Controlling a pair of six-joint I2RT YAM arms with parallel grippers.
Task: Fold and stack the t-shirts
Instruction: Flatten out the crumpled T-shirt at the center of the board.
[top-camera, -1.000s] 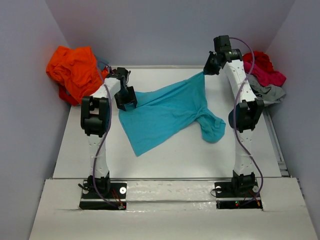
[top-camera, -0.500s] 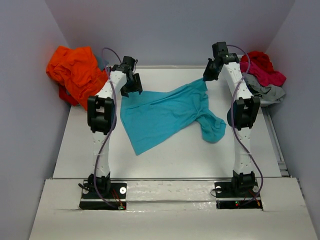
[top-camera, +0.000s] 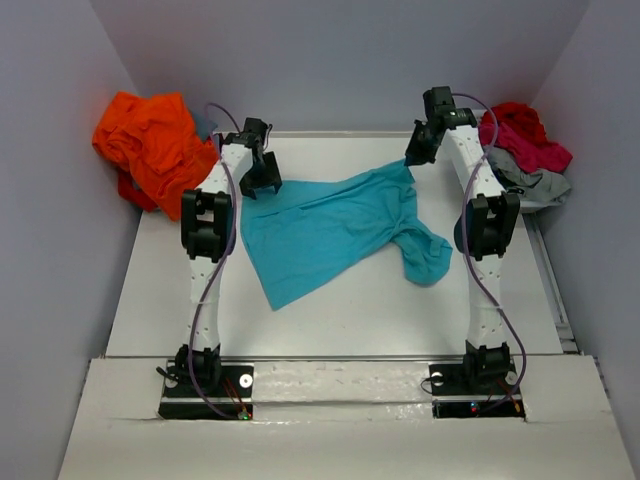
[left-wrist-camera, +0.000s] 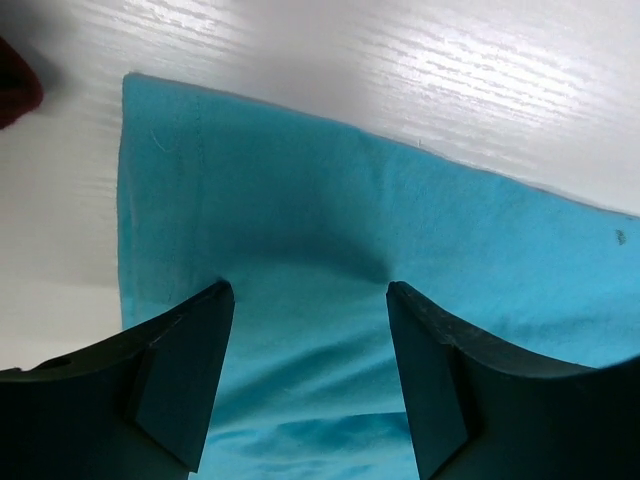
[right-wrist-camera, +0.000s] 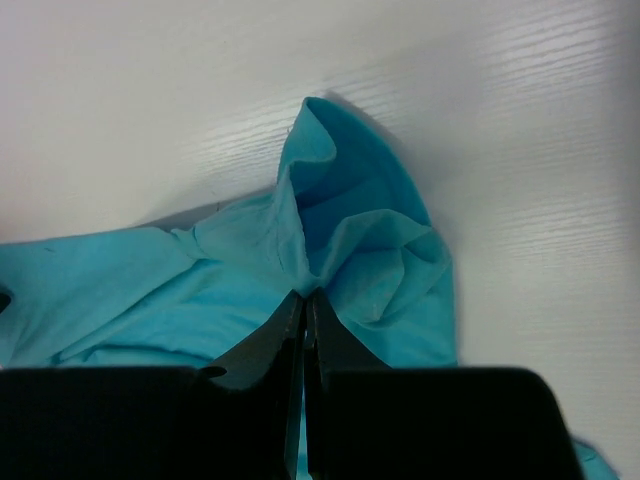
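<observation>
My left arm (top-camera: 203, 300) and right arm (top-camera: 485, 300) are white with chunky black joint blocks, each on a black base plate (top-camera: 200, 396) at the near edge of the table (top-camera: 340, 320). A purple cable (top-camera: 212, 272) loops along each. Wrist views show me matte black wedge-shaped fingers (left-wrist-camera: 170, 390)

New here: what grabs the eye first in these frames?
The turquoise t-shirt sprawls across the table, its far right corner pinched in the shut right gripper. The open left gripper hangs over its left edge. Orange shirts are heaped far left, red and grey shirts far right.
</observation>
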